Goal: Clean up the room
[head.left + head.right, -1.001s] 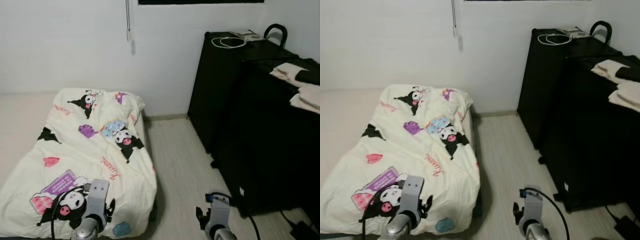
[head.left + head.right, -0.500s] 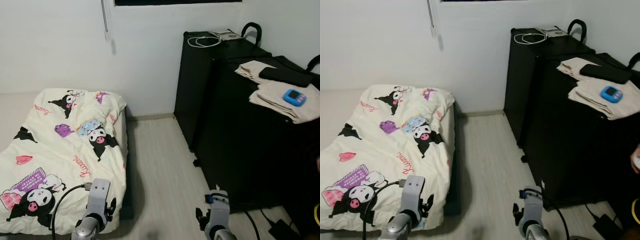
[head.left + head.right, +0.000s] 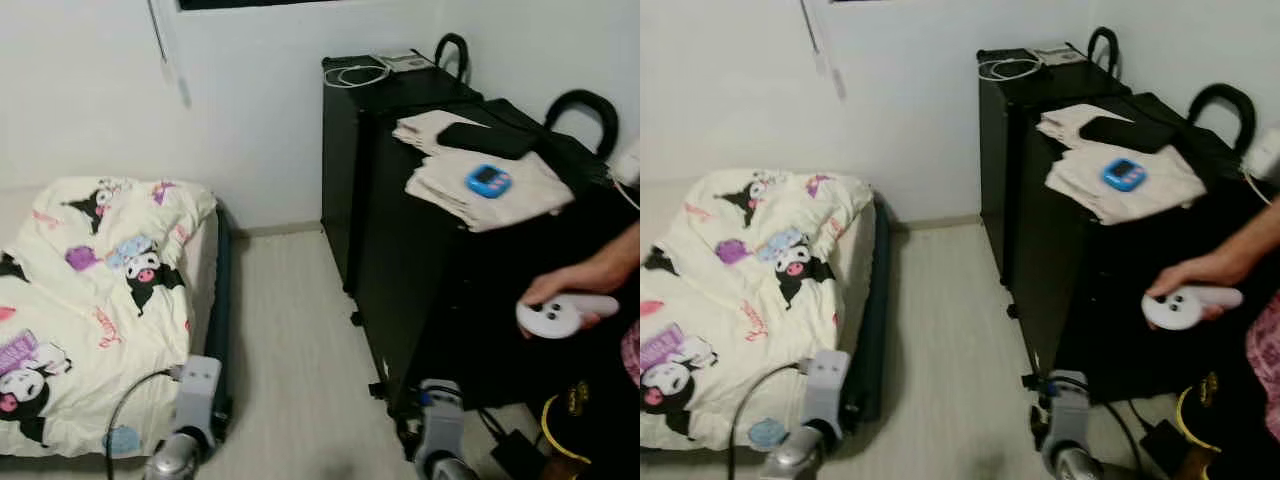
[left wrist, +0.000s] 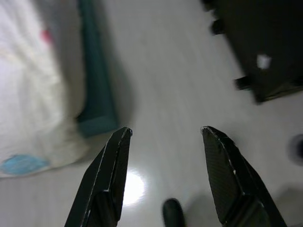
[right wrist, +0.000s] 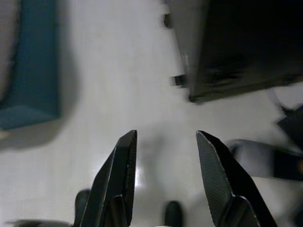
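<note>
While hanging low with fingers released, right hand (image 5: 163,177) nearer black cabinet (image 3: 430,250) than left hand (image 4: 163,177); folded cloths (image 3: 480,180) lying on top.

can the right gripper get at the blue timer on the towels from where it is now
Probably not yet. The right gripper hangs low over the floor, fingers open, while the blue timer lies on folded towels atop the tall black cabinet.

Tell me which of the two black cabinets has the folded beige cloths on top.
The nearer, larger black cabinet carries the folded beige cloths, with a small blue device lying on them. The farther black cabinet by the wall holds a coiled white cable instead.
</note>
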{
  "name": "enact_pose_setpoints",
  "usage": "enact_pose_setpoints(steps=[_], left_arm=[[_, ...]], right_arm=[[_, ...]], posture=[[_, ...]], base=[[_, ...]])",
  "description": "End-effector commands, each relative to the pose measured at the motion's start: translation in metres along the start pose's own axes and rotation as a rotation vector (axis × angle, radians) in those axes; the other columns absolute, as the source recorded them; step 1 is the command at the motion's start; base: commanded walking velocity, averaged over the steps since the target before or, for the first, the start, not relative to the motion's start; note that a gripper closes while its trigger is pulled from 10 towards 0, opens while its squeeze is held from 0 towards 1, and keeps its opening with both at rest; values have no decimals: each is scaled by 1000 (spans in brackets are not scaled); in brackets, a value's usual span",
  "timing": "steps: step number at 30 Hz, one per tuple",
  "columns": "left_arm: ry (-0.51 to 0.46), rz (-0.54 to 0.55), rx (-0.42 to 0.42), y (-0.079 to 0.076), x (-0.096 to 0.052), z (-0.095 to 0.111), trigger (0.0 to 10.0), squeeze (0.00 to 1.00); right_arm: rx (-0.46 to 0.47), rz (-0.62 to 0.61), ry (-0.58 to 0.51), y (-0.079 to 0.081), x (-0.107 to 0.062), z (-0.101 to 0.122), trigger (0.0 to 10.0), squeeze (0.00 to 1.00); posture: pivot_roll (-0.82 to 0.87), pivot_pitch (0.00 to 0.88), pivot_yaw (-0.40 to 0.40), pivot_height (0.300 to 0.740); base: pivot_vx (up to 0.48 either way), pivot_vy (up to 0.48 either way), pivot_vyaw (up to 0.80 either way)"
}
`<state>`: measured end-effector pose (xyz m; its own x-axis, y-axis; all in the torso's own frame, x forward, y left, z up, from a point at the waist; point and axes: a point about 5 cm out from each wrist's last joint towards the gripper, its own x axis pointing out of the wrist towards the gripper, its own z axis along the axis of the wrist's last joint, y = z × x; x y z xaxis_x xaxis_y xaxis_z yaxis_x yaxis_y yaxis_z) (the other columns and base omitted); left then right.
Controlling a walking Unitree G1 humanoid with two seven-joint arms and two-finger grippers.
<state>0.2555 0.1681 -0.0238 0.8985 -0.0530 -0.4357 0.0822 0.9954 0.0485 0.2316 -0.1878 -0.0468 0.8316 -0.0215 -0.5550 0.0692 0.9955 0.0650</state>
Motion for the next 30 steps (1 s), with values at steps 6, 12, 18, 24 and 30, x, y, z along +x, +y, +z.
enact_pose_setpoints(steps=[6, 12, 18, 24, 30], left_arm=[[38, 26, 13, 6, -1, -4, 10000, 0], [32, 29, 19, 6, -1, -4, 10000, 0], [17, 40, 21, 7, -2, -3, 10000, 0], [7, 41, 3, 9, -2, -2, 10000, 0], [-25, 18, -11, 8, -2, 2, 10000, 0]], right_arm=[[-9, 7, 20, 2, -2, -6, 10000, 0], [-12, 5, 24, 1, -2, -7, 10000, 0], [-13, 5, 24, 0, -2, -7, 10000, 0], [-16, 6, 24, 0, -2, -6, 10000, 0], [-16, 6, 23, 0, -2, -6, 10000, 0]], posture=[[49, 72, 1, 734], [49, 72, -1, 734], [50, 72, -4, 734], [50, 70, -4, 734], [49, 72, -3, 734]], base=[[41, 69, 0], [0, 0, 0], [0, 0, 0], [0, 0, 0], [159, 162, 0]])
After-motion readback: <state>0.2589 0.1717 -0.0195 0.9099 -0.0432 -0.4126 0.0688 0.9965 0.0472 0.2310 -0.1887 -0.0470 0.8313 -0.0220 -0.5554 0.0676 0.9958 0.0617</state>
